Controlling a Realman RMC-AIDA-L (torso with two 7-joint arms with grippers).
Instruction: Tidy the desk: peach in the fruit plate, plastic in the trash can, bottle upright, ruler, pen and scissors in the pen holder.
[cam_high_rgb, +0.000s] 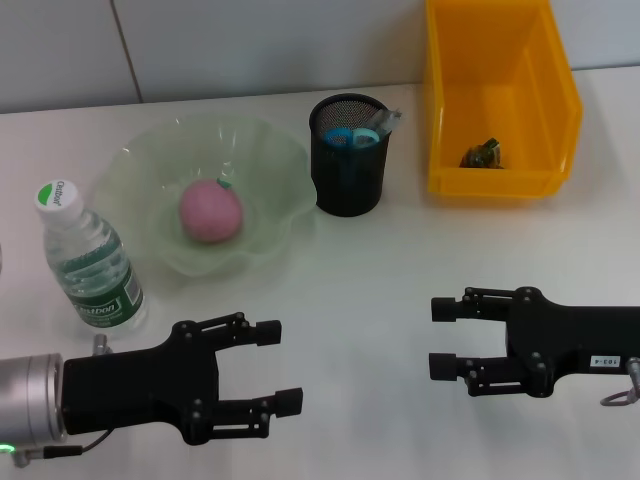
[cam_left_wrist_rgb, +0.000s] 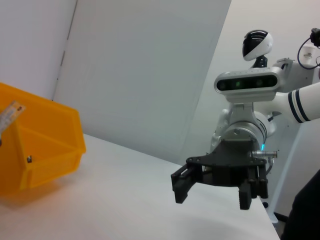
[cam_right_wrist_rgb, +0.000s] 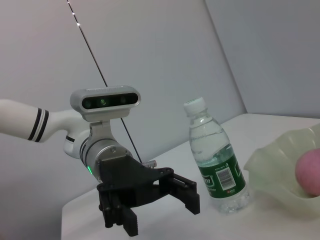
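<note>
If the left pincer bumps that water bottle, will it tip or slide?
The bottle stands upright, tall and narrow, so a high push probably tips it. It looks nearly full, so likely heavy enough to resist a light nudge. Tipped, its round body may roll. The open left pincer is close beside it.

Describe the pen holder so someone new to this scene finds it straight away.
Start at the desk and look to its far side, where the big orange trash can stands. Just on the robot's left of it, between it and the pale green fruit plate, is the pen holder. It is the only black wire-mesh cup, with blue scissors handles showing in its mouth.
</note>
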